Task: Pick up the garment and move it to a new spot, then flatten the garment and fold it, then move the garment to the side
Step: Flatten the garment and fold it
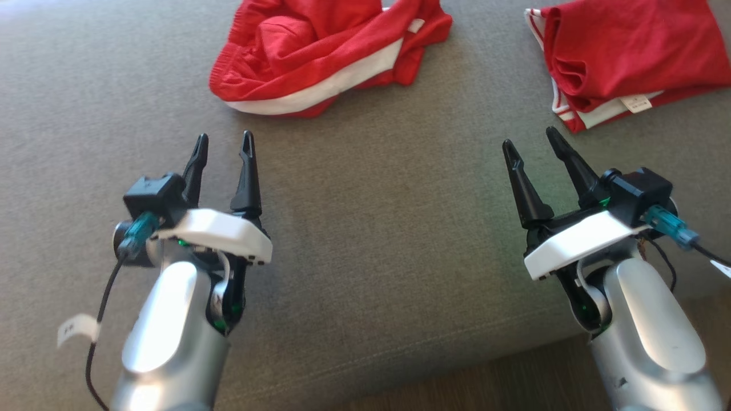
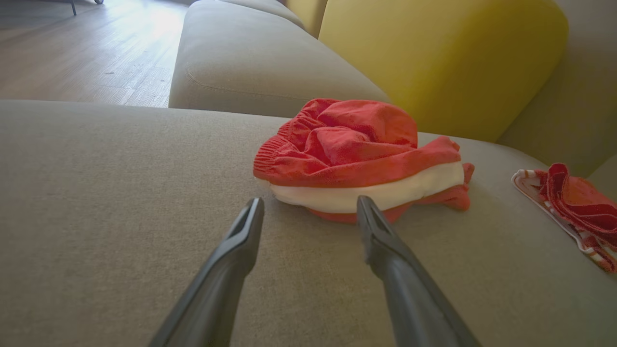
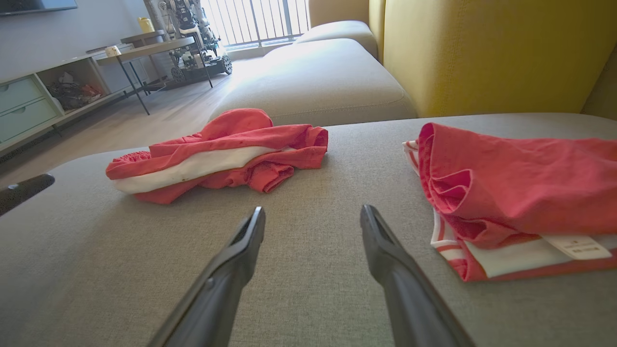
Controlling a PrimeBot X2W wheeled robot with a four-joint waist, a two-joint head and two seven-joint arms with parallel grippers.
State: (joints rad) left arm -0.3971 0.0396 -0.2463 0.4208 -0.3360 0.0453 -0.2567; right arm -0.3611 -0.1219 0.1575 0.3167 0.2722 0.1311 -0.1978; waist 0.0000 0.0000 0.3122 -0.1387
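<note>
A crumpled red garment (image 1: 320, 51) with a white stripe lies bunched on the grey sofa seat (image 1: 388, 240), up the middle of the head view. My left gripper (image 1: 224, 137) is open and empty, its tips a short way in front of the garment's near edge. In the left wrist view the garment (image 2: 347, 149) sits just beyond the open left gripper (image 2: 309, 200). My right gripper (image 1: 528, 137) is also open and empty over bare cushion. The right wrist view has the garment (image 3: 217, 149) ahead to the left of the right gripper (image 3: 312, 208).
A second red garment (image 1: 628, 51) with white trim and a label lies folded flat at the far right (image 3: 520, 178). A yellow back cushion (image 2: 443, 58) rises behind the seat. The seat's front edge meets wooden floor (image 1: 514, 382). Another grey seat cushion (image 2: 250, 62) adjoins.
</note>
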